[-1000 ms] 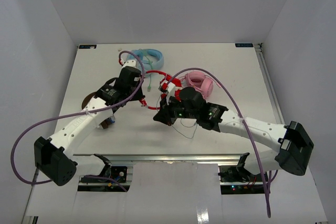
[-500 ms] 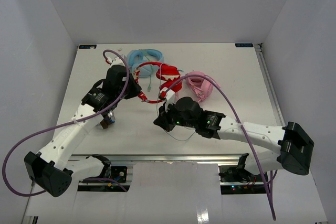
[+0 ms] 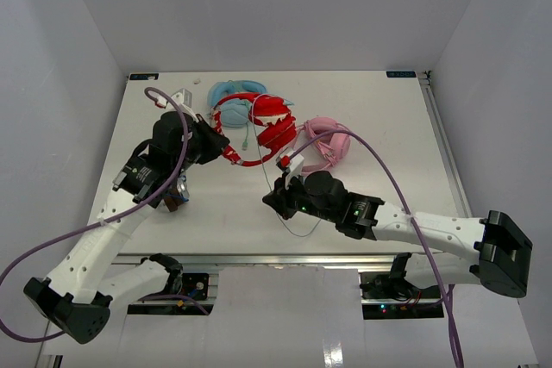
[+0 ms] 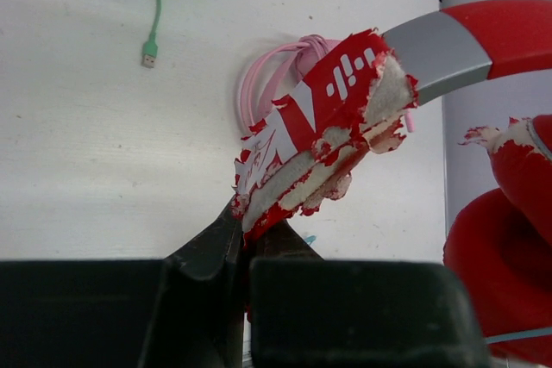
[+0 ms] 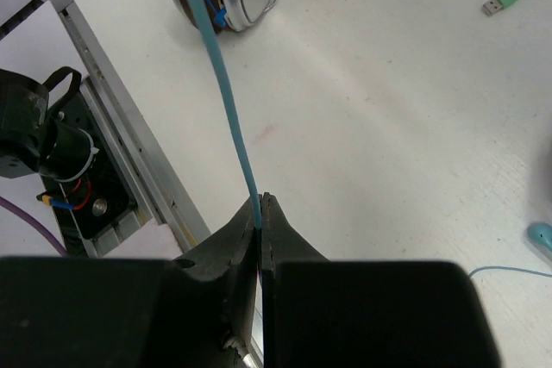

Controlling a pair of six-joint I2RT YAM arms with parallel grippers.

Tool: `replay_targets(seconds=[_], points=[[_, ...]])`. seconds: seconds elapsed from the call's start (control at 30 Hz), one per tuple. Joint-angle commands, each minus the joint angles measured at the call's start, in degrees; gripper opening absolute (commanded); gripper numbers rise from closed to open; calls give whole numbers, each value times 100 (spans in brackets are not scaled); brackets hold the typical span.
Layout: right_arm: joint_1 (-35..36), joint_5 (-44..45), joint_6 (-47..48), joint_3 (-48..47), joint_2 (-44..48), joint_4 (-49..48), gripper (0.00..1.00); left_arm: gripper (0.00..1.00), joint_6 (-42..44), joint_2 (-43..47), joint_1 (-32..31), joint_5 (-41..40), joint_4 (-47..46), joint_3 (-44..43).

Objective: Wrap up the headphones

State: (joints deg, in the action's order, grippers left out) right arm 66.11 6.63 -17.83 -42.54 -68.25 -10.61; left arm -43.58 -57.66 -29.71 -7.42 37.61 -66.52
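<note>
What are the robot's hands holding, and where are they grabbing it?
The left gripper pinches the red headphones by the torn, peeling end of their headband. The right gripper pinches a thin pale-blue cable partway along its length.

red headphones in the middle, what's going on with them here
Both arms are working on the red headphones. The left claw is shut on the frayed end of their headband. The right claw pinches the thin pale cable, which runs straight and taut. Pink headphones and light-blue headphones lie beside them on the table. The cable does not look wound up yet.
</note>
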Motion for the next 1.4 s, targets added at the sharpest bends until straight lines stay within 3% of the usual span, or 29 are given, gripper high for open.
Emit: replay_targets(seconds=[0.0,0.23,0.47,0.8,1.37], points=[[24,359,-58,212,291,-447,8,0,-386,353,27,446,-572,-219],[24,384,296,421,243,-858,8,0,-542,532,27,452,-518,-247],[24,-108,766,705,-66,-1646,30,0,-573,563,27,436,-395,-410],[33,-358,1071,1141,-780,-3043,45,0,-626,607,27,435,-343,-497],[35,13,1097,1706,-1636,-4232,48,0,-694,732,27,477,-386,-509]])
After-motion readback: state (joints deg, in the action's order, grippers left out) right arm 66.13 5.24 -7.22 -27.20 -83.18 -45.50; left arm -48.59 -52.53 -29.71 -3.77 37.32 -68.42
